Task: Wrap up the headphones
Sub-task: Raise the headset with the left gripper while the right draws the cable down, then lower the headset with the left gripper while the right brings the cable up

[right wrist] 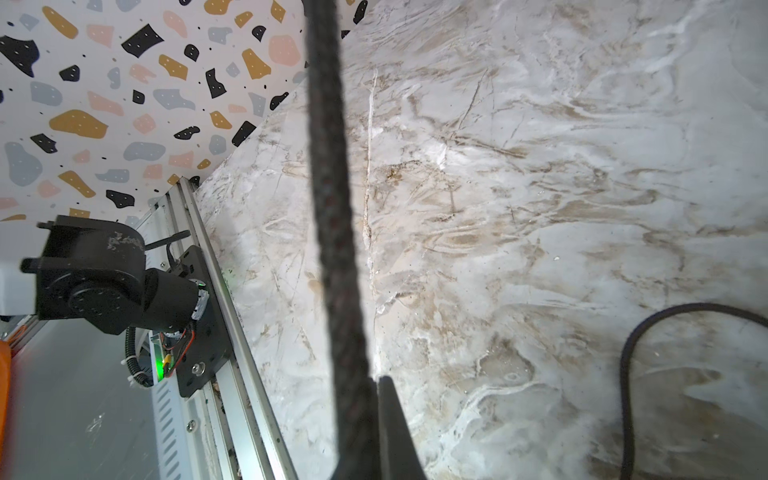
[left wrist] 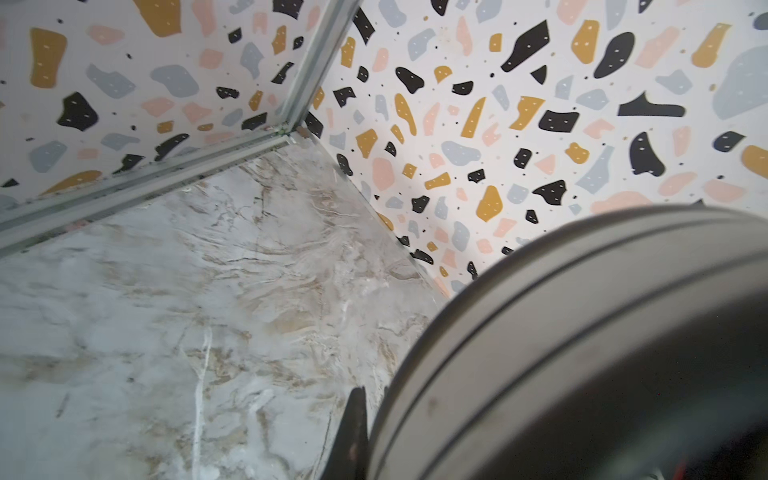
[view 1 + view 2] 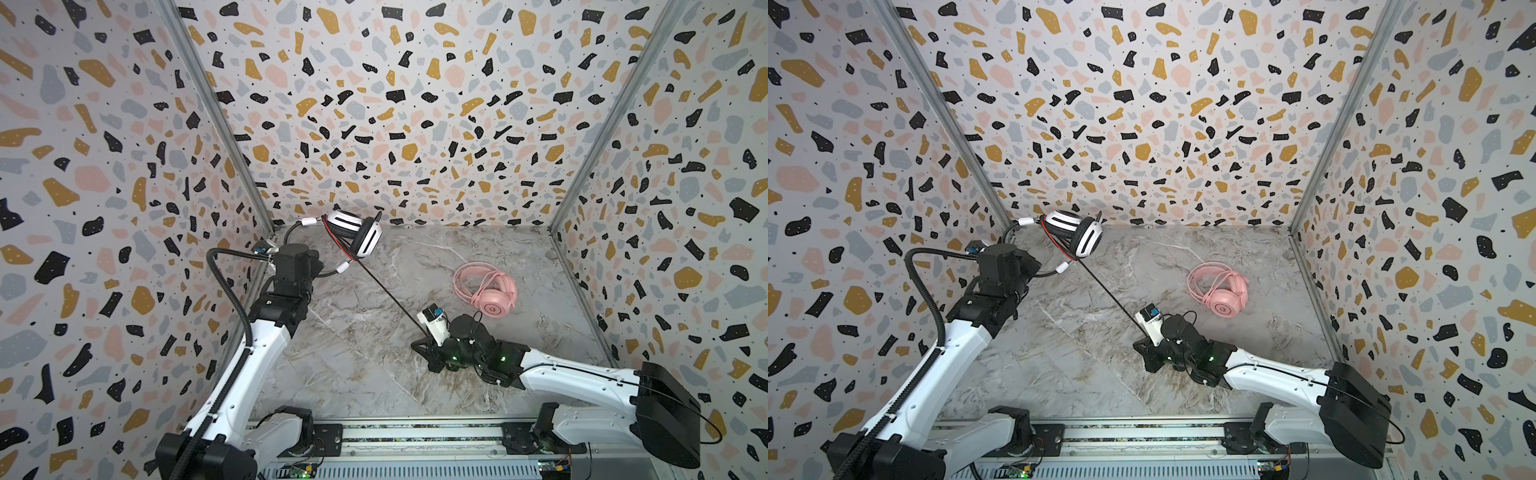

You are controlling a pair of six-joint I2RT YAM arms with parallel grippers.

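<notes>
The white headphones [image 3: 358, 235] [image 3: 1079, 236], striped black with a black headband, hang above the far left corner of the table. My left gripper [image 2: 376, 401] is shut on them; the headband fills the lower right of that wrist view and hides one finger. Their black cable [image 3: 386, 295] [image 3: 1108, 289] runs taut and diagonal to my right gripper [image 3: 422, 345] [image 3: 1144, 348] [image 1: 376, 380], which is shut on it low over the table's middle. The cable [image 1: 332, 208] crosses the right wrist view. The pink headphones [image 3: 492, 297] [image 3: 1225, 297] lie on the table at right, their thin pink cable looped over them.
Patterned walls close in the marble table [image 3: 519, 257] on three sides, with metal corner posts [image 3: 216, 124]. A metal rail [image 3: 415, 434] with both arm bases runs along the front edge. A slack length of black cable [image 1: 627, 353] lies on the table near my right gripper.
</notes>
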